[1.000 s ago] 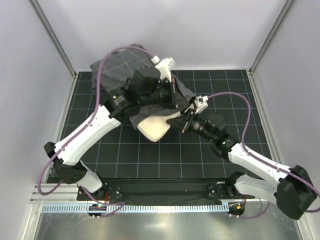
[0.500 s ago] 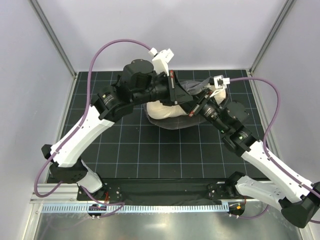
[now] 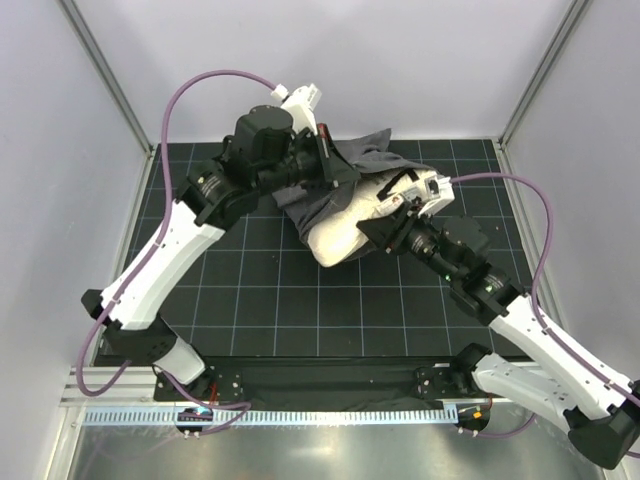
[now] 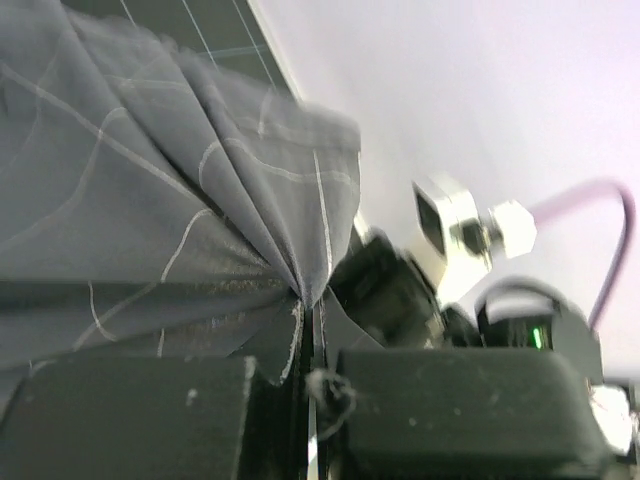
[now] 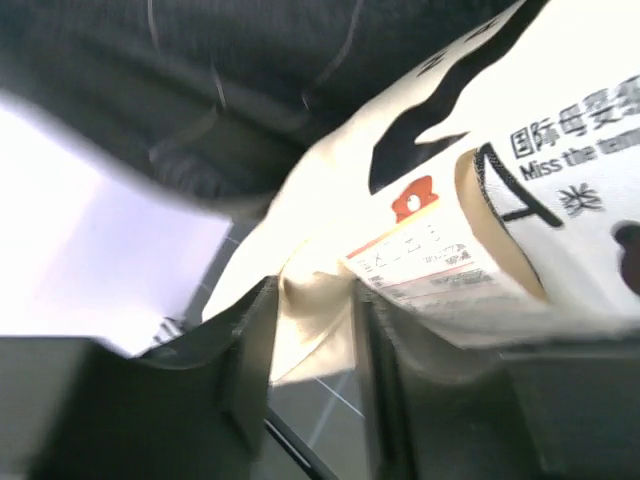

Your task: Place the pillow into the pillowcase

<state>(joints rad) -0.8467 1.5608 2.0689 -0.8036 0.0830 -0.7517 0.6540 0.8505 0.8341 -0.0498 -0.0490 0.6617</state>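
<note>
— The left end effector point(image 4: 312, 352) has pulled back toward 11 o'clock, clamped on the pillowcase point(image 3: 358, 160).
— The pillow point(image 3: 345, 235) is held up above mid-bench point(image 3: 250, 300), cased at its 12 o'clock end; the right end effector point(image 5: 312, 330) pinches its edge.

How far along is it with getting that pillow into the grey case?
About partway. Done: the pillowcase lies over the far end of the pillow. In hand: the left gripper is shut on the case's fabric, and a fold of the pillow sits between the fingers of the right gripper. Left: the pillow's near cream end lies bare and needs covering.
</note>
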